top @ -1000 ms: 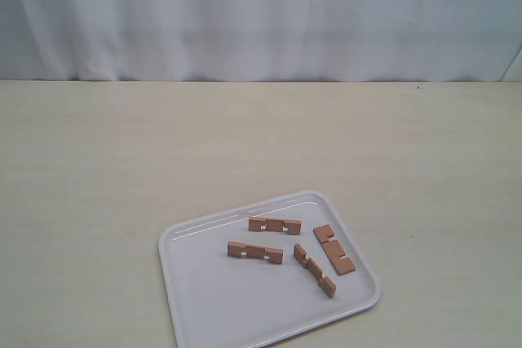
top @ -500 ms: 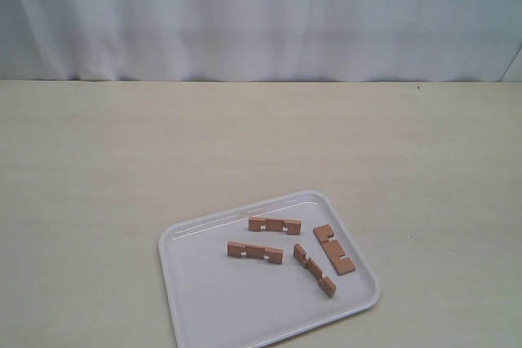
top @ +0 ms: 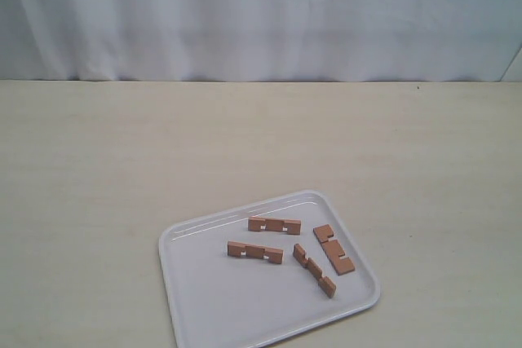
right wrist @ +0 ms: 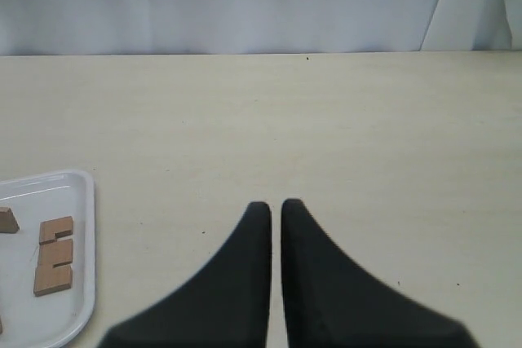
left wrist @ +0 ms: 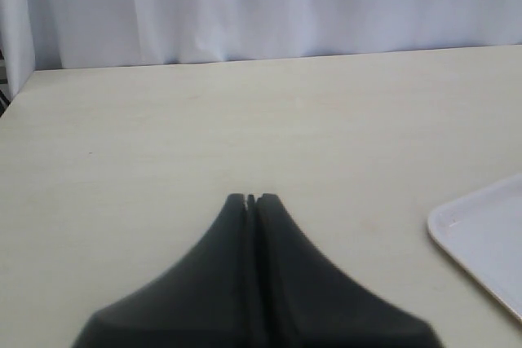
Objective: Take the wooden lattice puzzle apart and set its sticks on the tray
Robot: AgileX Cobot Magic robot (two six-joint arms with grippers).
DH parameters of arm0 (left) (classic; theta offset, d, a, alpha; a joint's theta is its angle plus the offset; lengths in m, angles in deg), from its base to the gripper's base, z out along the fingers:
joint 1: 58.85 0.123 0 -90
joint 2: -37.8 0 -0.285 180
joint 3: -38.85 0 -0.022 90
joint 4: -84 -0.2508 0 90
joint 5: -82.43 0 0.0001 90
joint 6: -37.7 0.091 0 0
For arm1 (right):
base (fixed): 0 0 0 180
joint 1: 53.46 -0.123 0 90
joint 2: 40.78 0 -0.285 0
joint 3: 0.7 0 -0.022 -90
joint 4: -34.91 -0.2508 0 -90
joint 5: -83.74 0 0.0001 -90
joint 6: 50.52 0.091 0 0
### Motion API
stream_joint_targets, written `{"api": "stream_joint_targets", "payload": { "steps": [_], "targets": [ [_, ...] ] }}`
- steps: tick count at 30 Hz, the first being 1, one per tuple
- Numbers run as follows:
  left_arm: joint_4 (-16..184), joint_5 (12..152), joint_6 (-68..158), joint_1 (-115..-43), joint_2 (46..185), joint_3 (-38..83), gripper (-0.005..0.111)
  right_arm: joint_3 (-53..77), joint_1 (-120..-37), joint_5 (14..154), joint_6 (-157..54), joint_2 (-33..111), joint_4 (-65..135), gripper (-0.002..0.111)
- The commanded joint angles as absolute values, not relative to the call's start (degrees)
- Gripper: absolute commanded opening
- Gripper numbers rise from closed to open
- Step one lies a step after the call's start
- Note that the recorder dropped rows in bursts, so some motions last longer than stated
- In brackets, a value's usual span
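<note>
The tray (top: 196, 299) is sitting on the pale table (top: 122, 160), and everything else is being placed against it. Four sticks (top: 314, 270) are lying loose on its white floor, none interlocking, all gathered in the part toward its far and right rims.

The far stick (top: 275, 225) is lying closest to the tray's far rim and roughly along it; the middle stick (top: 255, 252) is lying near the tray's centre, almost parallel to the far one and apart from it. The slanted stick (top: 320, 276) is running diagonally toward the tray's near right corner; the flat stick (top: 333, 249) is lying just beside it, closer to the tray's right rim, with a thin strip of white showing between the two.

The left gripper (left wrist: 250, 199) is hanging over bare table off the tray, well apart from its corner; its jaws are pressing together and gripping nothing. The right gripper (right wrist: 276, 205) is hanging over bare table beyond the tray's right rim; its jaws are drawn in to a thin slit, closed on nothing. A white curtain (top: 261, 14) is hanging behind the table, well beyond the tray's far rim.
</note>
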State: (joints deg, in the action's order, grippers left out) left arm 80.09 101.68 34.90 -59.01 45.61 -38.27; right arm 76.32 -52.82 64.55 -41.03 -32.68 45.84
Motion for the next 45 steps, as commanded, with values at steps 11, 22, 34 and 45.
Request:
{"api": "stream_joint_targets", "payload": {
  "steps": [11, 22, 34, 45],
  "targets": [
    [79.55, 100.85, 34.84, -59.23, 45.59, -38.37, 0.000, 76.52, -52.86, 64.21, -41.35, -32.99, 45.82, 0.004],
    [77.17, 101.02, 34.84, -59.23, 45.59, -38.37, 0.000, 76.52, -52.86, 64.21, -41.35, -32.99, 45.82, 0.004],
    [77.18, 101.02, 34.84, -57.47, 45.59, -38.37, 0.000, 76.52, -52.86, 64.21, -41.35, -32.99, 45.82, 0.004],
    [77.18, 100.88, 34.84, -57.59, 45.59, -38.37, 0.000, 76.52, -52.86, 64.21, -41.35, -32.99, 45.82, 0.004]
  ]
}}
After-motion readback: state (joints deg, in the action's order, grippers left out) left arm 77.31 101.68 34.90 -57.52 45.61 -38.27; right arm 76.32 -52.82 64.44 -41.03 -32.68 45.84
